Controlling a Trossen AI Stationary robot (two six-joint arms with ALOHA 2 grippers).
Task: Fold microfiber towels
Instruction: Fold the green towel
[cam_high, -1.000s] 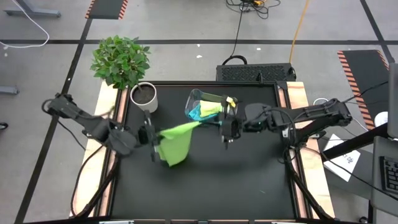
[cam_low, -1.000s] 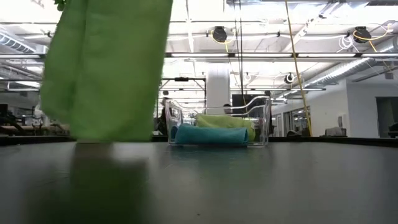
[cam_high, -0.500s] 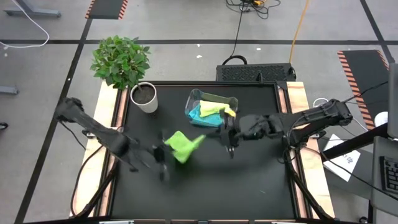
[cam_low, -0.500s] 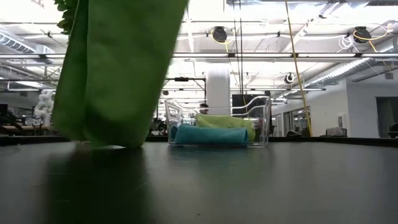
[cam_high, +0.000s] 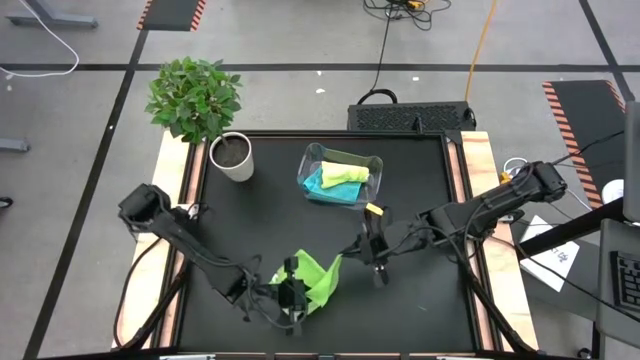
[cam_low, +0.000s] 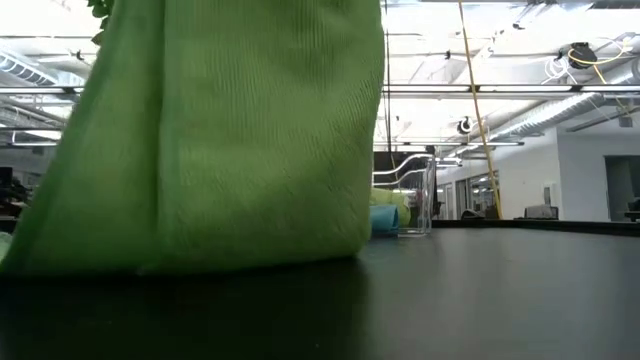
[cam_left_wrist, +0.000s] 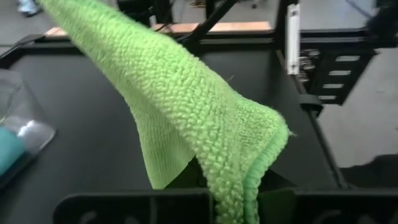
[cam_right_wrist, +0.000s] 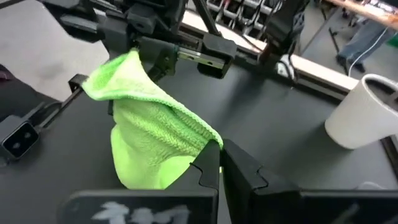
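A bright green microfiber towel hangs between my two grippers over the near middle of the table. In the low view the green towel fills the left half, its lower edge down at the table top. My left gripper is shut on its left end and my right gripper is shut on its right corner. A turquoise towel and a pale yellow-green towel lie in the clear bin at the far middle. My left gripper pinches a bunched, doubled edge of the green towel at one corner between its two fingers, slanting down from the table's left. The cloth runs away from the fingers and drapes down. My right gripper pinches the towel's opposite corner between its two fingers, slanting down from the table's right. Several layers are gathered there. The towel hangs below the fingers, and its top edge runs on to the left gripper.
A potted plant in a white pot stands at the far left corner. The bin shows behind the towel in the low view. Bare black table lies to the near right.
Both grippers have come down and toward the table's near edge, carrying the green towel away from the bin. The left one has travelled farther. The towel, close to the bin a second ago, now hangs nearer the table's near edge with its lower edge at the table top.
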